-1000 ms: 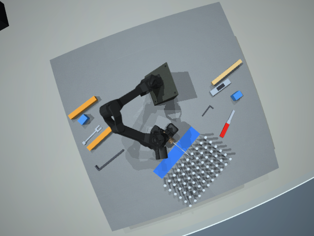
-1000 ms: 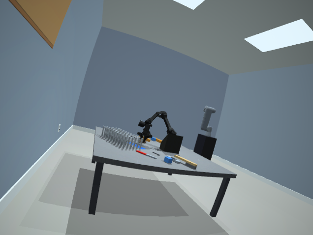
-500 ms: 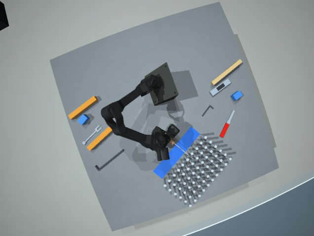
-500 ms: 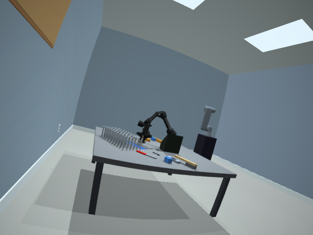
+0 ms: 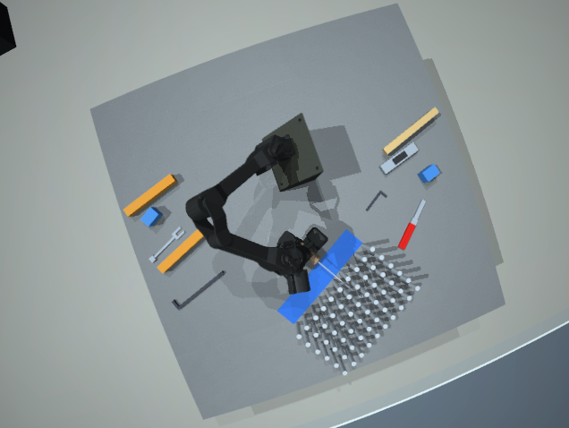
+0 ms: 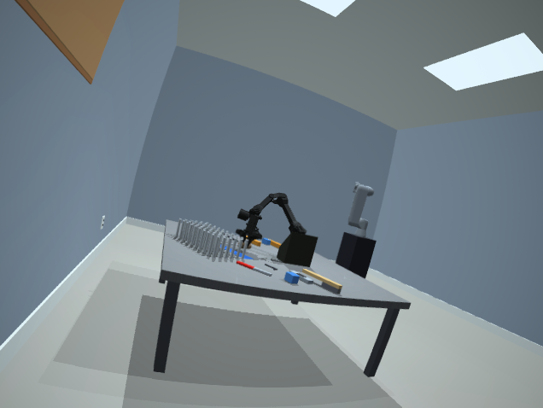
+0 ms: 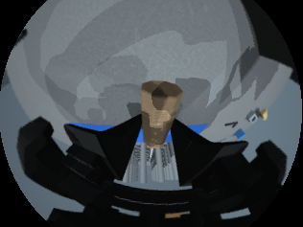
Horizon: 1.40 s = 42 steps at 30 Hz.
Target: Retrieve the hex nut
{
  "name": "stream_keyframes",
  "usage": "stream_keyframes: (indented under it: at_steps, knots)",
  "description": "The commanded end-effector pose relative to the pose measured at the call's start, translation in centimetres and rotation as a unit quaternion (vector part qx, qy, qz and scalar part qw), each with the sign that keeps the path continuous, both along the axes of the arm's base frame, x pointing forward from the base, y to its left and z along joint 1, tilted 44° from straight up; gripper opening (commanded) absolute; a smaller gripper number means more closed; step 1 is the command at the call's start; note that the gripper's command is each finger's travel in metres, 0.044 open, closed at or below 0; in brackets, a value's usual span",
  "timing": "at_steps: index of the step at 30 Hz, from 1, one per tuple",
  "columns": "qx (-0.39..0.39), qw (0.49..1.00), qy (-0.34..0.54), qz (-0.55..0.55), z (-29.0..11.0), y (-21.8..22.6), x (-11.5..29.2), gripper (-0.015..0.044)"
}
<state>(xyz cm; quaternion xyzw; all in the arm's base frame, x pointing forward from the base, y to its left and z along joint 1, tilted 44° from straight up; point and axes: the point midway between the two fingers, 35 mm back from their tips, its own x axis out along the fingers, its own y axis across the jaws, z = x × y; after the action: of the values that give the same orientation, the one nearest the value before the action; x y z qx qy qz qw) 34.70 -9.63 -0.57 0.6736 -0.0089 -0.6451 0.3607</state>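
Gripper (image 5: 311,260), clamped on the tan wooden handle of a thin metal hook tool (image 5: 329,270), is held over the blue taped strip (image 5: 294,307). Its shaft lies level, tip pointing into the grey standing spacers (image 5: 363,303). Reaching-in is judged under way; a lane-aligned advance is needed next. The small hex nut cannot be made out, presumably deep inside.

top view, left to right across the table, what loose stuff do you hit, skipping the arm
orange bar → blue cube → small fork wrench → dark L-shaped key → blue taped strip → small dark hex key → red-handled tool → second blue cube
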Motion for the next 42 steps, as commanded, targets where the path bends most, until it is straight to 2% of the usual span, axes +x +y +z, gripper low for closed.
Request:
stream_keyframes:
  at_steps: [1,42]
  knots:
    - [-0.001,1.0,-0.001,-0.001,0.0,0.1,0.4,0.0]
    - [0.0,1.0,-0.002,0.0,-0.9,1.0,2.8,0.0]
